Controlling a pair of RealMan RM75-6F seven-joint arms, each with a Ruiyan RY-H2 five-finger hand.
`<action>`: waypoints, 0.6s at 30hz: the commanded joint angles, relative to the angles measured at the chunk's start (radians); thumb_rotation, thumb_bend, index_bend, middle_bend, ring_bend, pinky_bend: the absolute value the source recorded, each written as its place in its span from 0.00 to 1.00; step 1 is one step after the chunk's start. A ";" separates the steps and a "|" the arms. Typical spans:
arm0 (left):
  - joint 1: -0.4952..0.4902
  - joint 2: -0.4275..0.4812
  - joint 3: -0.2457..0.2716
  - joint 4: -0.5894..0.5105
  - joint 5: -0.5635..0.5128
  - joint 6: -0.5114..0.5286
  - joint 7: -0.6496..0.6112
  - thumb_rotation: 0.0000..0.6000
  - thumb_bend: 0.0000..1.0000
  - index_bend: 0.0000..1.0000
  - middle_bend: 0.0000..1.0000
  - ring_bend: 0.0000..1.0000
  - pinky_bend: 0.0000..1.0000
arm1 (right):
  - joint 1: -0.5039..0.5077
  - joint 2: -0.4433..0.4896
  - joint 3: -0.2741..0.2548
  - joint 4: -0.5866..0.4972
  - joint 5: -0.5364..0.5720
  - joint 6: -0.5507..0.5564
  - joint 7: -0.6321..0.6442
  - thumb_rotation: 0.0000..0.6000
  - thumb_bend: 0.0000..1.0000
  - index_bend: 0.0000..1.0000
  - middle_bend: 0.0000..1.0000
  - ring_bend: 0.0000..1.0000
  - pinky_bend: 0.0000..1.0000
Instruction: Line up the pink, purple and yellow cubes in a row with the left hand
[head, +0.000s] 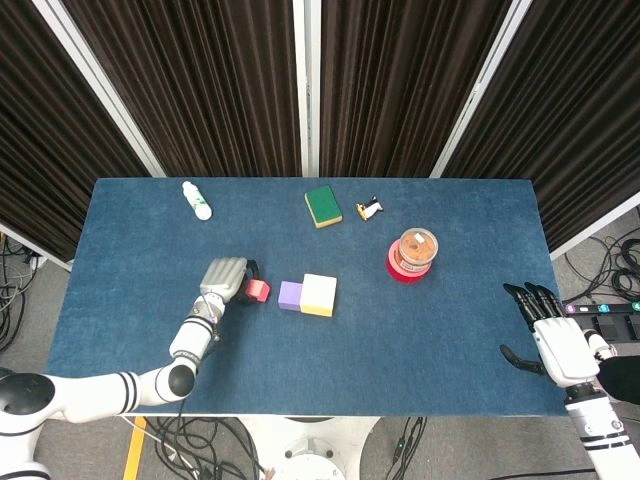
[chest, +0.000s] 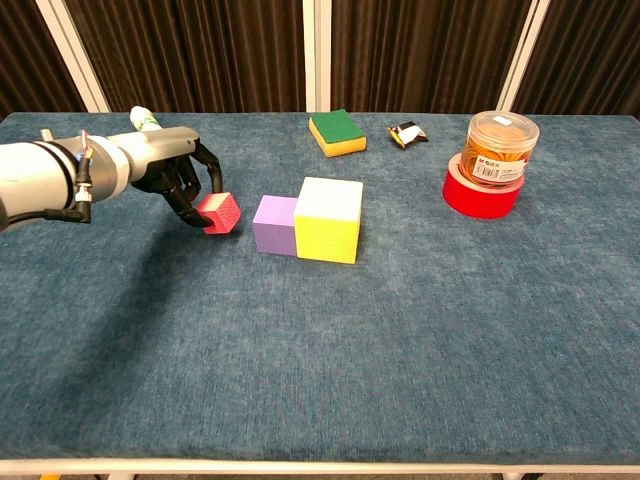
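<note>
Left hand (chest: 178, 172) grips the pink cube (chest: 219, 212) in curled fingers (chest: 208, 178), just left of the purple cube (chest: 274, 224) with a small gap between. The purple cube touches the left face of the larger yellow cube (chest: 329, 220), near the middle of the table (chest: 400, 340). Right hand (head: 553, 340), fingers spread and holding nothing, hangs off the table's right edge, well apart from the yellow cube.
</note>
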 joint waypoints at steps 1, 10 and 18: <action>-0.016 -0.012 -0.004 -0.002 -0.023 0.009 0.024 1.00 0.28 0.52 0.92 0.94 1.00 | -0.002 0.003 -0.001 0.000 0.002 0.003 0.005 1.00 0.17 0.00 0.10 0.00 0.00; -0.044 -0.046 -0.005 -0.010 -0.063 0.042 0.080 1.00 0.28 0.52 0.92 0.94 1.00 | -0.009 0.017 -0.005 0.001 0.011 0.009 0.022 1.00 0.17 0.00 0.10 0.00 0.00; -0.055 -0.062 -0.010 -0.016 -0.088 0.054 0.100 1.00 0.28 0.52 0.91 0.94 1.00 | -0.008 0.021 -0.007 0.001 0.015 0.005 0.027 1.00 0.17 0.00 0.10 0.00 0.00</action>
